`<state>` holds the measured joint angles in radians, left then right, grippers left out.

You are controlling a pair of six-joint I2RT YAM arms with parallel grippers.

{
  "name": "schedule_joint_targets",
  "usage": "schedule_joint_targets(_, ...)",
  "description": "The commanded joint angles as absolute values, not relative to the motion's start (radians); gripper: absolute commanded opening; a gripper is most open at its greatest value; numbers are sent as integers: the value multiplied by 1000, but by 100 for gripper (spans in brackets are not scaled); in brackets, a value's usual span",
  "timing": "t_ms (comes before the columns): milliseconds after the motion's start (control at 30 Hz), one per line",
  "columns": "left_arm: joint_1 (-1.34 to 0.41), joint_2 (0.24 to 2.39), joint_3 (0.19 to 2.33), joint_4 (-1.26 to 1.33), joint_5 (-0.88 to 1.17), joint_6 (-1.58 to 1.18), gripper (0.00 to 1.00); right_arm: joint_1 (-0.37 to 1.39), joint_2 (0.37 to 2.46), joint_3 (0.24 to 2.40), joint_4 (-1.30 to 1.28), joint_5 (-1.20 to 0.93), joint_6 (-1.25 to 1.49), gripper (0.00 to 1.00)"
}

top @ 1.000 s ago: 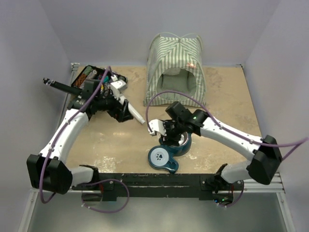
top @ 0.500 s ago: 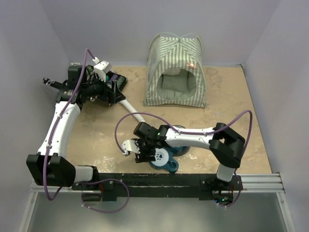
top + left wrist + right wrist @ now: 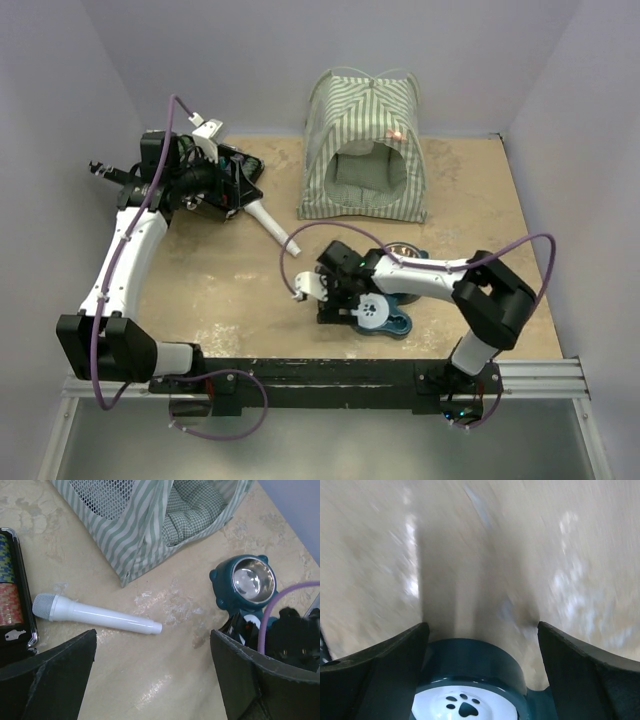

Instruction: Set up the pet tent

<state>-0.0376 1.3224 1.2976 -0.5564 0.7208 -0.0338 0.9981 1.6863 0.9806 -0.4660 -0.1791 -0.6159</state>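
The green-and-white striped pet tent (image 3: pixel 365 110) stands upright at the back middle, its arched doorway facing the arms. It also shows in the left wrist view (image 3: pixel 130 535). A green checked cushion (image 3: pixel 365 172) lies inside it. My left gripper (image 3: pixel 232 180) is open and empty, raised at the back left, well left of the tent; its wrist view shows the white microphone on the table. My right gripper (image 3: pixel 330 295) is open, low at the front middle, its fingers either side of the teal bowl stand (image 3: pixel 470 665), far in front of the tent.
The teal bowl stand (image 3: pixel 390 320) holds a white paw-print bowl and a steel bowl (image 3: pixel 254 580). A white microphone (image 3: pixel 270 218) lies between the tent and a black case (image 3: pixel 240 165) at the back left. Walls close in the table on three sides.
My left arm drew back to the black case, and the microphone now lies free. My right gripper swung left, then back right. The bowl stand shifted right and turned.
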Motion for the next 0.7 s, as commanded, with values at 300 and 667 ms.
schedule_joint_targets(300,-32,1385,1341,-521,818,-29,99,419,1531,835,-753,64,-1098,94)
schedule_joint_targets(667,-40,1485,1593,-813,643,265,100,270,1420,1151,-906,-127,-1053,95)
